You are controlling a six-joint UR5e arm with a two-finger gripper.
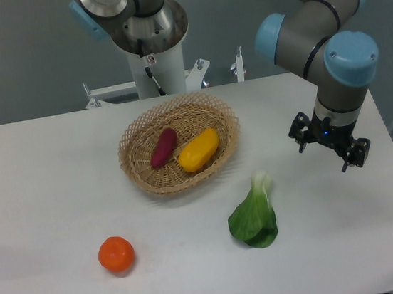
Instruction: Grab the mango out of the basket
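From the fixed camera, the mango lay inside the basket, on the right half of its floor, tilted with one end toward the far right rim; just beside it on the left sat a dark red-purple vegetable, the two nearly touching at their near ends; the basket stood near the middle of the white worktop. Off to the right the gripper hung above the worktop, well apart from the basket; its fingers were spread and held nothing. Nearer the front edge lay a leafy green vegetable; at the front left sat a round orange fruit.
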